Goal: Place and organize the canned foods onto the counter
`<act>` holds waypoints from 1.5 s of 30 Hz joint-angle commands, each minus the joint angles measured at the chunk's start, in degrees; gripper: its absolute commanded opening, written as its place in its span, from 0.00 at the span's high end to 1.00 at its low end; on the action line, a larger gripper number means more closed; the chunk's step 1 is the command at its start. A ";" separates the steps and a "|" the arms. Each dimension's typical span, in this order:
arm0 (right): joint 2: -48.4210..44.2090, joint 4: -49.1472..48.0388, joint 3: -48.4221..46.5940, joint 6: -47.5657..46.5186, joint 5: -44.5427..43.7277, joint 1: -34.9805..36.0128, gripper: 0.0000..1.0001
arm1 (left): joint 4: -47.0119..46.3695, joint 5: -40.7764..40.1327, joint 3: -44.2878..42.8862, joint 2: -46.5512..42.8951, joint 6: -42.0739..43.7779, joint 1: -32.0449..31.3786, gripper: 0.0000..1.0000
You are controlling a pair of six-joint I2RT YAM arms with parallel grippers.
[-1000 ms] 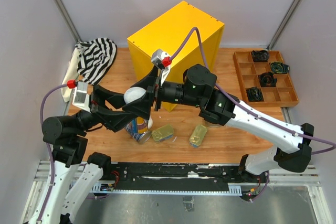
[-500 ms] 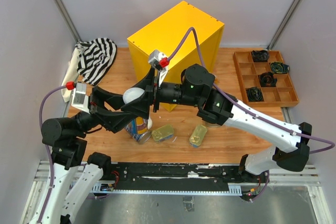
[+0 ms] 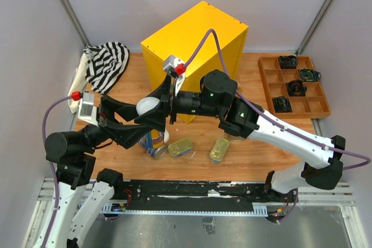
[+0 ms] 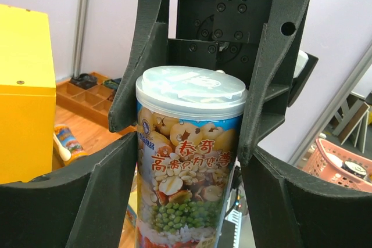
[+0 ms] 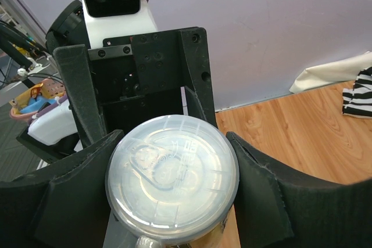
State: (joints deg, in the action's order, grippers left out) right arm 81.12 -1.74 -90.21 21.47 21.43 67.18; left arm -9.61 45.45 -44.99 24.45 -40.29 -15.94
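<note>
Arms are extended toward each other over the table [image 3: 256,155], and the upright white-lidded can [image 3: 147,107], lid uppermost, is clamped from above by the right end effector [image 5: 172,143] before the yellow box [image 3: 192,33], while the left end effector's [image 4: 190,152] fingers are around the can's sides.

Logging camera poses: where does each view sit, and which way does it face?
Top external: above, behind left arm and right arm; looks down on table, box.
Left wrist: on left arm; looks along own fingers at the can's side.
Right wrist: on right arm; looks past own fingers at its lid.
Shared: wrist views both show the can.
</note>
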 commanded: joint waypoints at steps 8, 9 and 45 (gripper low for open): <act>-2.40 1.03 -3.91 -3.61 -0.57 -0.15 0.99 | -1.42 -5.45 -2.62 -1.59 1.38 -0.26 0.24; -2.52 1.03 -3.97 -3.73 -0.67 -0.38 0.99 | -1.39 -5.88 -2.50 -1.68 1.58 -0.31 0.23; 17.27 9.59 -41.69 -14.12 4.05 -23.74 0.99 | 9.02 -21.30 -2.77 -5.47 5.53 -0.31 0.25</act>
State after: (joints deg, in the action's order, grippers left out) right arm 97.89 14.96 -125.80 9.67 24.77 47.27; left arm -1.72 25.04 -46.63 19.99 -34.72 -15.94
